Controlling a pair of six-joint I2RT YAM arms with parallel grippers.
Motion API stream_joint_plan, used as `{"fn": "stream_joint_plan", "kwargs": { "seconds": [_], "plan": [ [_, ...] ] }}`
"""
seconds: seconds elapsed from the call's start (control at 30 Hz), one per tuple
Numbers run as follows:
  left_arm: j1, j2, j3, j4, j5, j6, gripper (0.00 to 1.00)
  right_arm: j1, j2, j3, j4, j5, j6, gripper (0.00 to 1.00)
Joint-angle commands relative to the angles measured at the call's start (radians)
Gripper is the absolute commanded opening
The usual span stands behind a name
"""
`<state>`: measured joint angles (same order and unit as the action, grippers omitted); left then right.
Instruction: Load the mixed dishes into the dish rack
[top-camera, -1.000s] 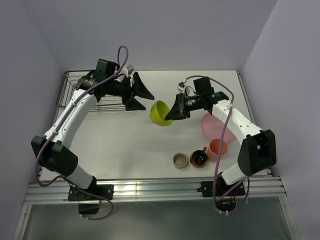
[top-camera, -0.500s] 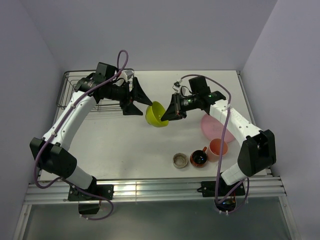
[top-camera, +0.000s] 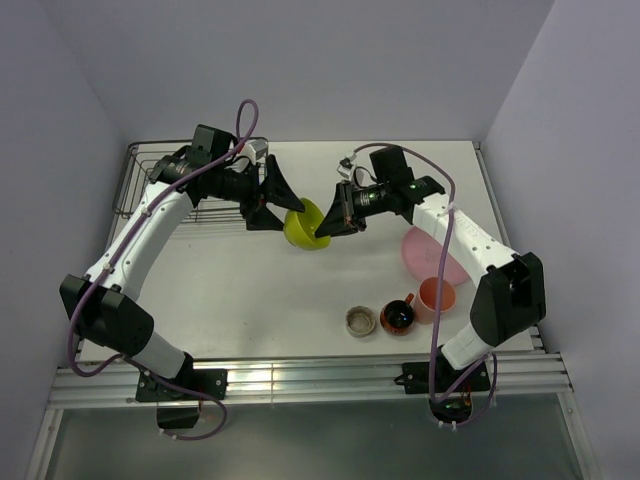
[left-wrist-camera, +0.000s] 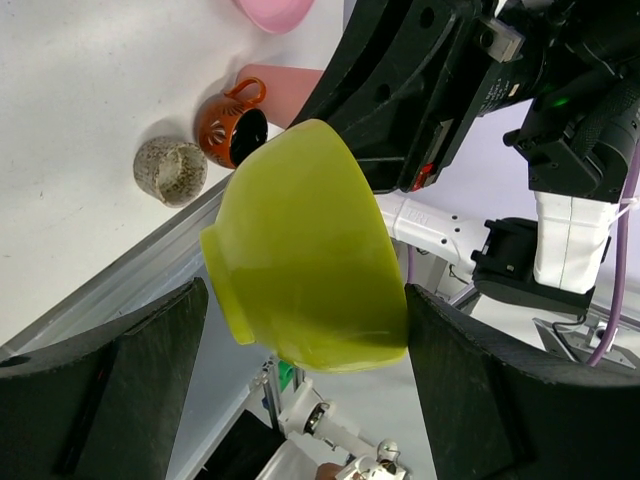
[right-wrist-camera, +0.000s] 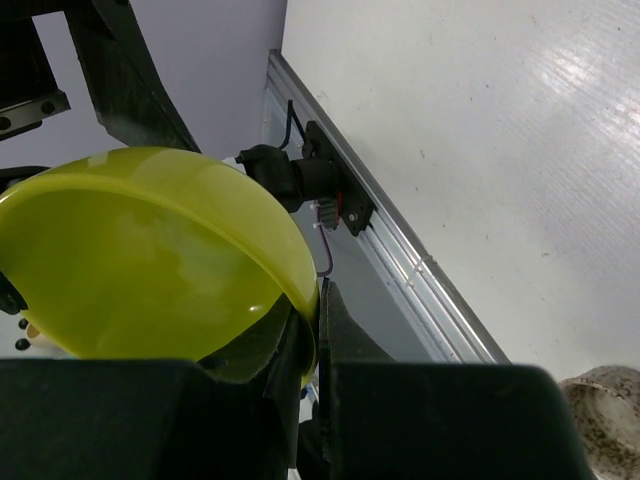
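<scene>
Pinching lime-green bowl rim, right jaws, left jaws flanking

You've got a smooth, glossy, plastic-looking lime-green bowl showing soft highlights, matt black moulded fingers on your left tool, a matt white table with fine grain, a shiny glazed mug, a rough speckled cup and a dark metal-wire dish rack.

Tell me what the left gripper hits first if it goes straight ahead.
The lime-green round bowl, held at its rim by the right gripper: it sits between the open fingers of the left gripper, though depth is unclear.
</scene>
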<state>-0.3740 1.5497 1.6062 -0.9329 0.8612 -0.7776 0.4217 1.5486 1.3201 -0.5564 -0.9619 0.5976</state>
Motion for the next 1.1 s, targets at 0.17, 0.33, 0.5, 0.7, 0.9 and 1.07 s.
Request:
{"fn": "stream_joint_plan", "kwargs": {
  "seconds": [0.17,0.33,0.5,0.7,0.9,1.07],
  "plan": [
    [0.001,0.003,0.017,0.006,0.036,0.035,0.82,0.008,0.016,0.080,0.058,-0.031,0.016,0.00],
    [0.001,0.007,0.018,0.006,0.038,0.037,0.77,0.009,0.025,0.087,0.044,-0.012,-0.001,0.00],
    [0.003,0.007,0.012,0.011,0.044,0.034,0.75,0.009,0.030,0.090,0.044,0.009,-0.001,0.00],
    [0.003,0.004,0.003,0.020,0.056,0.028,0.77,0.011,0.036,0.100,0.036,0.044,-0.010,0.00],
    [0.003,0.004,0.000,0.020,0.056,0.029,0.80,0.014,0.044,0.120,0.029,0.078,-0.019,0.00],
    [0.003,0.007,0.001,0.025,0.061,0.026,0.81,0.022,0.057,0.139,0.015,0.088,-0.030,0.00]
  ]
}}
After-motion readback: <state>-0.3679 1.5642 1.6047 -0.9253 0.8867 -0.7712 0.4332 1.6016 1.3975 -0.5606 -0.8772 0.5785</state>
